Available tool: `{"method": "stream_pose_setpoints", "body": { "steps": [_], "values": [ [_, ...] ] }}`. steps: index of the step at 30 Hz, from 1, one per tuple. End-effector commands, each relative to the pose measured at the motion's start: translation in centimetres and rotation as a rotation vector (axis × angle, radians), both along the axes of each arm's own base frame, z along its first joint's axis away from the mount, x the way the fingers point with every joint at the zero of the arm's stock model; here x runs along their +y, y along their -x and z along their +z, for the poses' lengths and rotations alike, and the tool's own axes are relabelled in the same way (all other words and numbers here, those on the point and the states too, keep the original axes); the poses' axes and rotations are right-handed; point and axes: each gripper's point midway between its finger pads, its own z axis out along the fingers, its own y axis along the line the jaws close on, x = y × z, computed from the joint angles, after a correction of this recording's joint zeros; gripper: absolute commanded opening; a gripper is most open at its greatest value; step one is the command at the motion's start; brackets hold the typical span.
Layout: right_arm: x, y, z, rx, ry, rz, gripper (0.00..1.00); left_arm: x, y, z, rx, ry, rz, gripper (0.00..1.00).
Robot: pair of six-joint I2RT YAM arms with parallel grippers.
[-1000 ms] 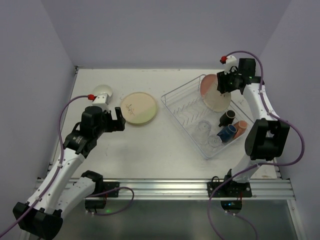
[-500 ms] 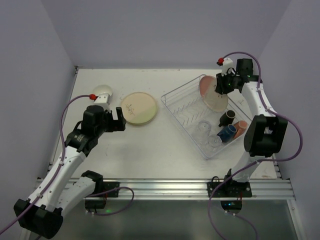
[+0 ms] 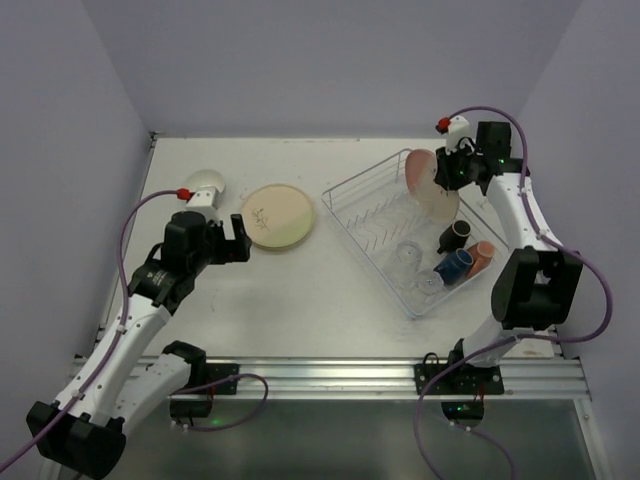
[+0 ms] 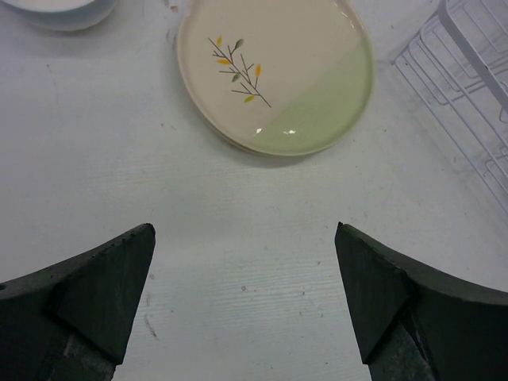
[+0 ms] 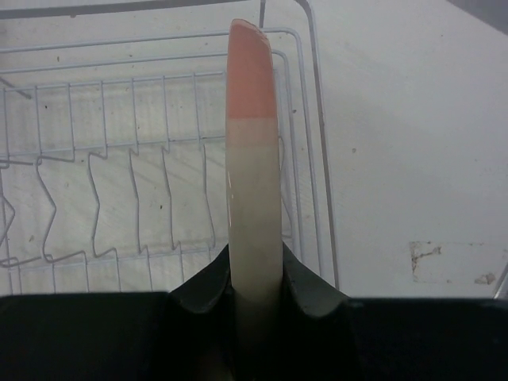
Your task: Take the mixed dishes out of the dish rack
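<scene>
The pink-and-cream plate (image 3: 425, 185) is stood on edge at the 1 o'clock end of the dish rack (image 3: 362, 172). Its upper rim is clamped between the jaws of the right gripper (image 3: 447, 170), and in the wrist view the fingers (image 5: 205, 287) are seen pressed against both faces of the rim (image 5: 252, 159). The lift is judged to be the step in hand. The plate would best be drawn straight up in its own plane until the prongs and the rack's top wire are cleared, and only then carried toward 9 o'clock. Because only the rim is gripped, swinging is likely and a slow pace is advised. The dark cup (image 3: 456, 236), blue cup (image 3: 455, 265) and salmon cup (image 3: 482, 253), at 5 o'clock of the plate, and the glasses (image 3: 408, 255) should be kept clear of. The left gripper (image 3: 236, 240), jaws wide apart and empty, is held at 8 o'clock of the green-and-cream plate (image 3: 278, 215), which lies flat on the table at 9 o'clock of the rack, with the white bowl (image 3: 205, 182) at its 10 o'clock.
</scene>
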Motion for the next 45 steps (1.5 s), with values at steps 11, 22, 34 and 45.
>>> {"method": "stream_pose_setpoints", "body": {
  "steps": [11, 22, 34, 45],
  "values": [
    [0.0, 2.3, 17.5, -0.505, -0.015, -0.141, 0.0, 1.3, -0.3, 2.4, -0.099, -0.02, 0.055, 1.0],
    [4.0, 10.6, 21.3, -0.606, -0.872, -0.346, 0.0, -5.2, 0.2, 6.6, -0.157, 0.318, -0.159, 1.0],
    [9.1, 18.5, 19.1, -0.335, -1.464, -0.147, 0.0, -18.4, 0.6, 8.5, 0.039, 0.929, -0.612, 1.0],
    [11.1, 20.5, 17.9, -0.207, -1.501, -0.007, 0.0, -25.1, -0.2, 11.8, 0.055, 1.088, -0.733, 0.98]
  ]
}}
